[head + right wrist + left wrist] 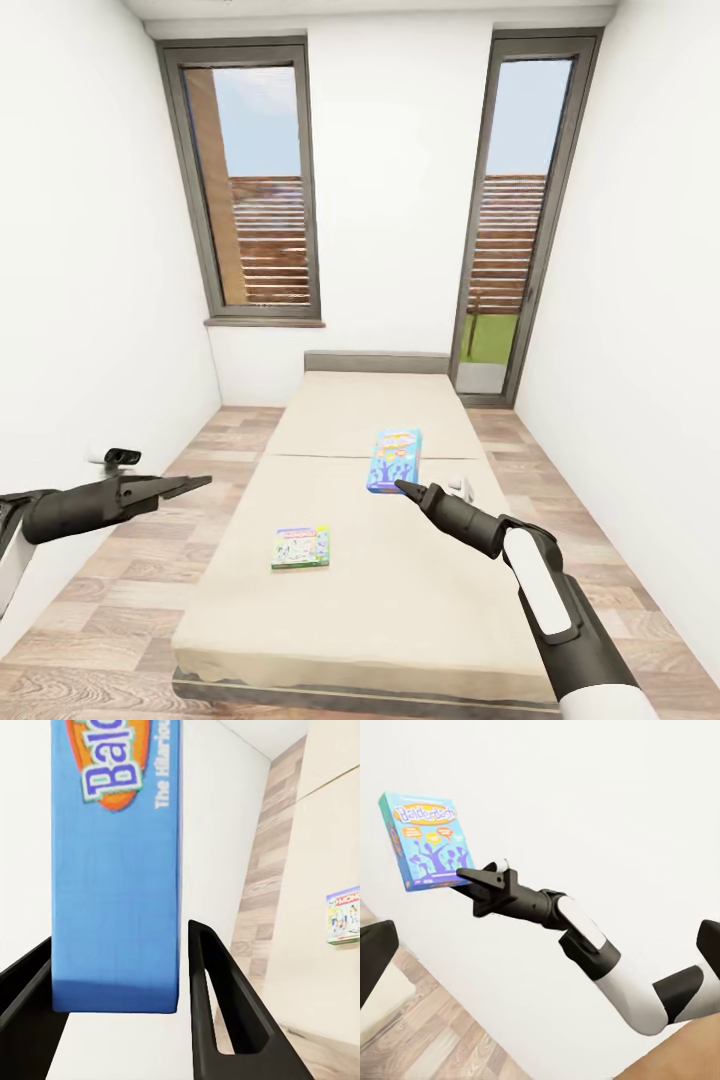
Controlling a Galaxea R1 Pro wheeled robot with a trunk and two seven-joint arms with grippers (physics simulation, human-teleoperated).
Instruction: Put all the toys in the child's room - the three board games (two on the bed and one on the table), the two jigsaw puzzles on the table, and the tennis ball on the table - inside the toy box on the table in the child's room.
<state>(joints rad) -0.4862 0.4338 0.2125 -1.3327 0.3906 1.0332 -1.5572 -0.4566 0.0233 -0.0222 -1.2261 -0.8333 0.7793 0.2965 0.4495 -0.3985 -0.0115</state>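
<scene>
- Board game in a blue box (394, 460) is held up above the bed (300, 600), clear of the mattress, with its printed face towards the head camera.
- Right gripper (402, 487) grips the blue box at its lower edge; in the right wrist view its two black fingers (217, 1012) stand on either side of the box (116, 870), closed against it.
- From the left wrist view the same box (426, 840) shows a "Balderdash" title and sits at the tip of the right gripper (465, 875).
- Second board game (300, 547), green and white, lies flat on the bed nearer the foot, well apart from the held box; the right wrist view shows its red logo (343, 915).
- Left gripper (190, 484) hangs over the wood floor (120, 590) beside the bed, holding nothing; I cannot tell how far its jaws are parted.
</scene>
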